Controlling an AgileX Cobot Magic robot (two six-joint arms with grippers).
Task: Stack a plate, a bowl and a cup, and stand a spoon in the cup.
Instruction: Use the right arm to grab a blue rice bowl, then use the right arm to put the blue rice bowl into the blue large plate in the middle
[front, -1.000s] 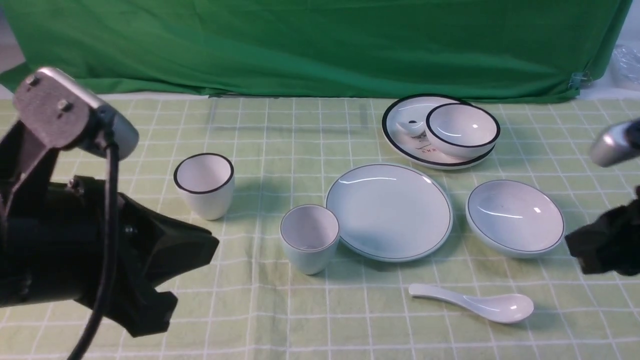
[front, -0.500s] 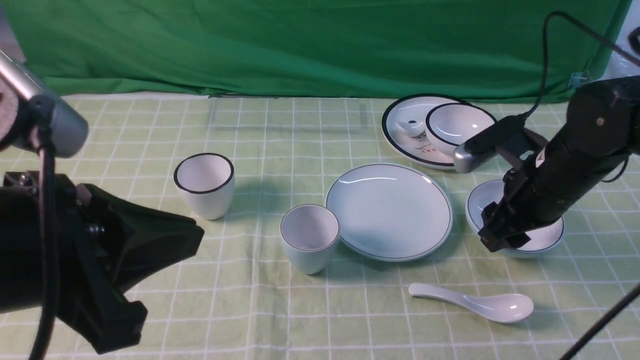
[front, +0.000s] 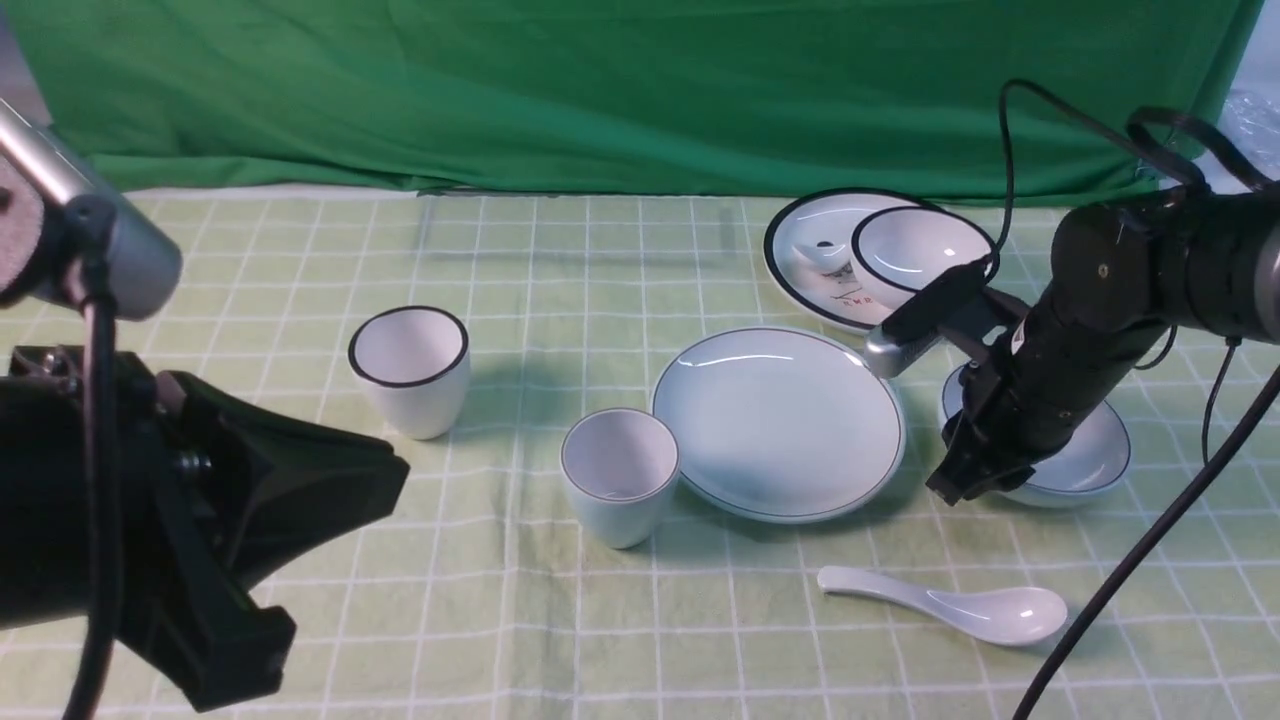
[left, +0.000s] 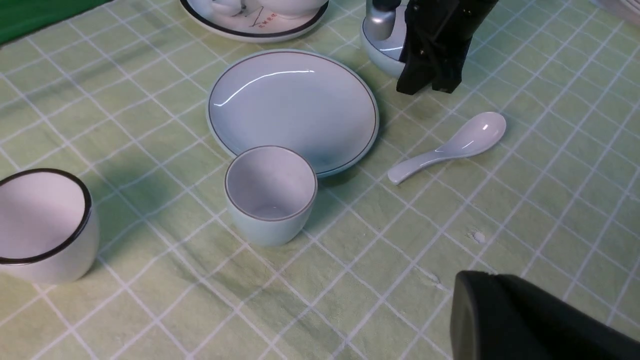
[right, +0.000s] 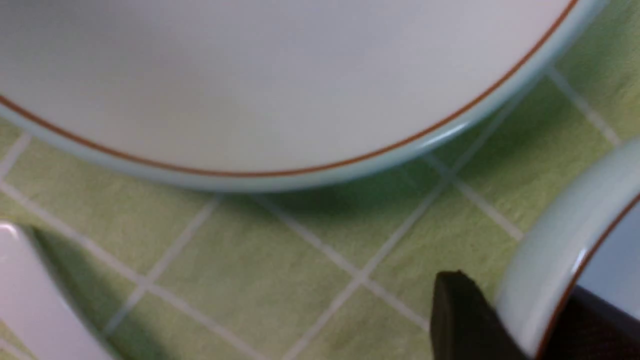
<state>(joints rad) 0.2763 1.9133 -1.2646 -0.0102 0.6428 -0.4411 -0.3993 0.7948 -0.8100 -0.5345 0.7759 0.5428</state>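
Worktop cloth (front: 480, 640): pale green, white grid lines. Backdrop curtain (front: 600, 90): deep green. Plate (front: 780, 430), bowl (front: 1085, 455), cup (front: 620, 470): pale blue-white, each with a thin dark rim line; the line on the bowl near the right hand (front: 965, 480) reads reddish brown close up. Spoon (front: 990, 612): plain glossy white. Second cup (front: 410, 370) and second bowl (front: 915, 250): white, black rims. Second plate (front: 815, 255): white, black rim, red and black printed marks. Right hand: black.

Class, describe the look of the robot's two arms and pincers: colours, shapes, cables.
Both pincers, left and right, are black with angular, tapering fingers. Each arm carries a rounded silvery cylinder. Black cables loop along both, and the right arm shows dark, rounded joints.
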